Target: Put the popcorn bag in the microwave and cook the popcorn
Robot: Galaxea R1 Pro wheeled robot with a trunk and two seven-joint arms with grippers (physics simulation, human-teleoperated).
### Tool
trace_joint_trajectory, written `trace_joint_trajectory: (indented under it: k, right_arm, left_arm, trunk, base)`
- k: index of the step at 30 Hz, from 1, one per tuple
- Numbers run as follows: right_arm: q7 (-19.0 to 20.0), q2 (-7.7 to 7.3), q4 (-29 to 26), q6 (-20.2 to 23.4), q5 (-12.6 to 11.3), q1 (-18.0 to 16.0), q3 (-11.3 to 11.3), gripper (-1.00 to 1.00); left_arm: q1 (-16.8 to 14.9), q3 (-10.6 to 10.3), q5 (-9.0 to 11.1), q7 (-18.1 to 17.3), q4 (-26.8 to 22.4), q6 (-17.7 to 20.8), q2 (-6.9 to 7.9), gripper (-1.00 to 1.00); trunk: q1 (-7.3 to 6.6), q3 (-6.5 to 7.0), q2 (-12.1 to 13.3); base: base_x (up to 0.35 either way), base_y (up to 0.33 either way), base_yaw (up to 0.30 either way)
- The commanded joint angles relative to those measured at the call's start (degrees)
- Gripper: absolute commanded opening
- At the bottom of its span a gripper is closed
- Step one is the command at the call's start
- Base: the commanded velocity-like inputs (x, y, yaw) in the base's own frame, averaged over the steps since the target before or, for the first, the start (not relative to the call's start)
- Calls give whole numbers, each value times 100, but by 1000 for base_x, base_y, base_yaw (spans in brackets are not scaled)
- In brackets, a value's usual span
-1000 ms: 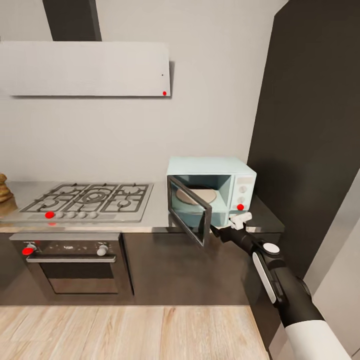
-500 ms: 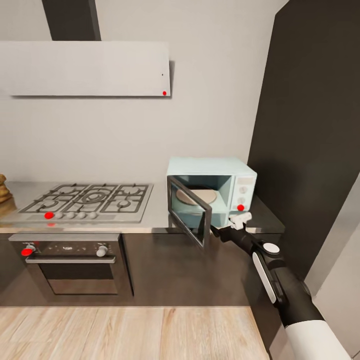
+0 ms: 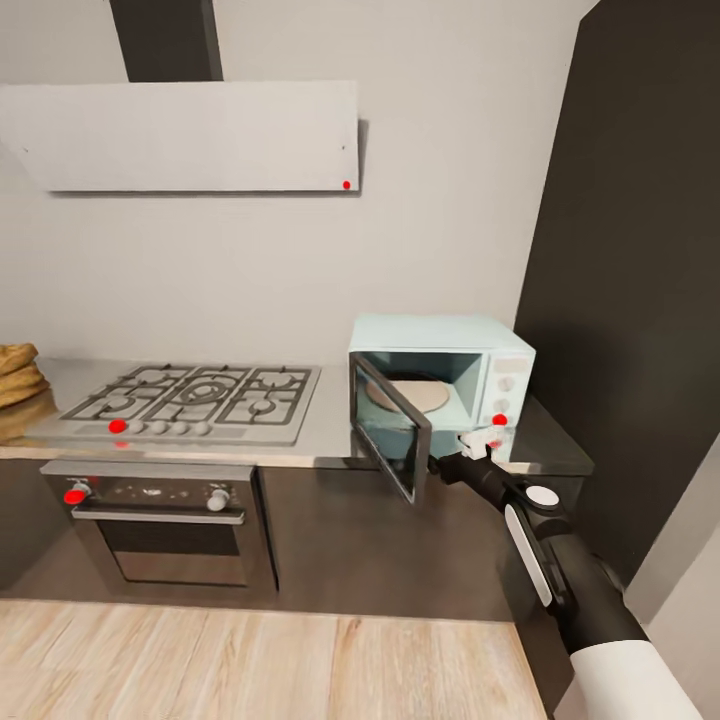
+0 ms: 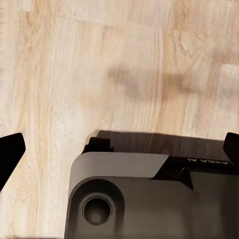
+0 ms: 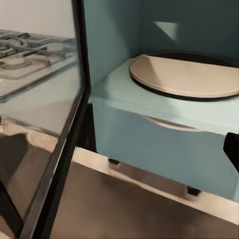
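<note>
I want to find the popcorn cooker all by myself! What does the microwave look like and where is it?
Look along the grey countertop to its right end, past the steel gas hob, beside the tall dark wall panel. There stands the microwave, a pale blue box with round knobs on its right side. Unlike the steel oven under the hob, it sits on top, its dark glass door swung open.

A grey glossy countertop (image 3: pixel 330 425) runs along the wall. On it sit a steel gas hob (image 3: pixel 195 400), a pale-blue microwave (image 3: pixel 445 385) with its door open, and a tan popcorn bag (image 3: pixel 18 372) at the far left.
</note>
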Motion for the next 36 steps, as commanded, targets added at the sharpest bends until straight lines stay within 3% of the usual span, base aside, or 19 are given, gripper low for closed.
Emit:
trace_joint_trajectory:
  k: [1, 11, 26, 36]
  right_arm:
    - [13, -4, -10, 36, -14, -2, 3, 100]
    - [48, -4, -52, 36, -13, 7, 11, 100]
    - [43, -4, -56, 34, -13, 7, 18, 100]
    - [48, -4, -63, 36, -13, 7, 11, 100]
  left_arm:
    - [-6, 31, 2, 5, 8, -20, -3, 100]
    - [-6, 31, 2, 5, 8, -20, -3, 100]
    - [-6, 31, 2, 5, 8, -20, -3, 100]
    - [-6, 31, 2, 5, 8, -20, -3, 100]
  trunk:
    - [0, -7, -4]
    - [0, -7, -4]
    - [0, -14, -4]
    - [0, -16, -4]
  base:
    - [0, 0, 261]
    - [0, 0, 72]
    - [0, 0, 198]
    - [0, 0, 11]
